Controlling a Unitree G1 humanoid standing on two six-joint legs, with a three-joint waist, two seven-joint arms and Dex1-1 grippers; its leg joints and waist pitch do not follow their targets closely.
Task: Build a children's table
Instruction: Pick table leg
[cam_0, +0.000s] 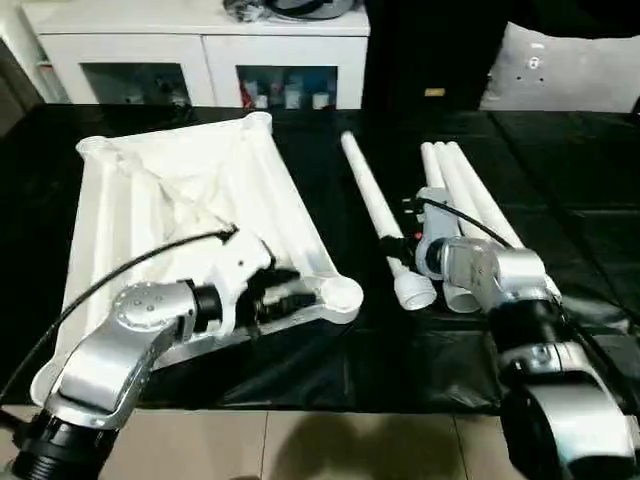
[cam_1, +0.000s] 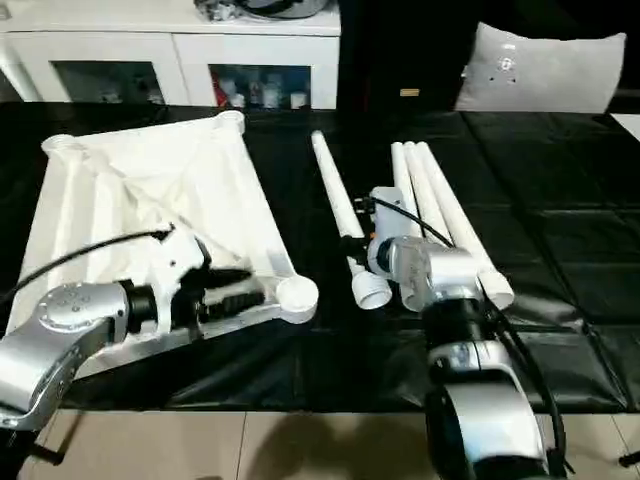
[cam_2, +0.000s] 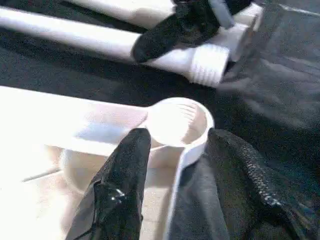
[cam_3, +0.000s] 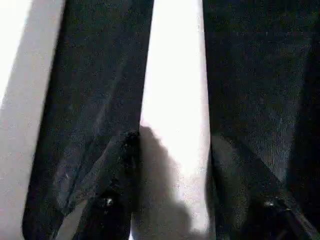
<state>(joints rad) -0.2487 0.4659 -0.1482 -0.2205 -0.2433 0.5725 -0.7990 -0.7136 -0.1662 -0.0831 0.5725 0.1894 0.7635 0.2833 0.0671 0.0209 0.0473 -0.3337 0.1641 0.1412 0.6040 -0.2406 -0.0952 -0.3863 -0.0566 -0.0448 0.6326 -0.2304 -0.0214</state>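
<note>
The white top (cam_0: 190, 210) lies ribbed side up on the black-covered table (cam_0: 580, 180), over on the robot's left. The left gripper (cam_2: 175, 150) has its jaws closed on the top's rim, right by the near corner socket (cam_0: 340, 297). One leg (cam_0: 380, 215) lies apart in the middle, the other legs (cam_0: 465, 200) bunched to its right. The right gripper's (cam_3: 172, 165) jaws pinch a leg.
</note>
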